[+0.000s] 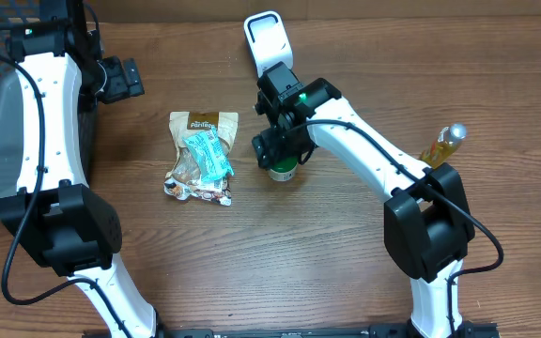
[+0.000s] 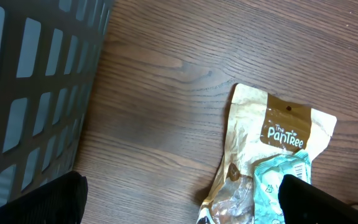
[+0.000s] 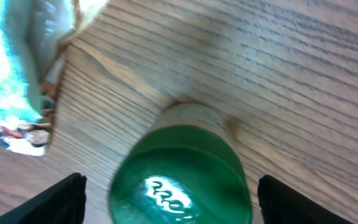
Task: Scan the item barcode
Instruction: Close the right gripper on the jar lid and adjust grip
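My right jaws stand wide open with 1 finger on either side of the small jar [image 3: 179, 180], gripping nothing. The jar stands upright on the table [image 1: 346, 272], directly beneath them. I judge it stiff, light and smooth-walled, so I'd close across the body just below the green lid. Its contents are hidden. My left jaws gape empty, with the basket [image 2: 36, 93] off 1 side, contents unseen, and the snack bag [image 2: 272, 143] off the other.

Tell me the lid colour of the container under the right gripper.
Green lid, clearest in the right wrist view.
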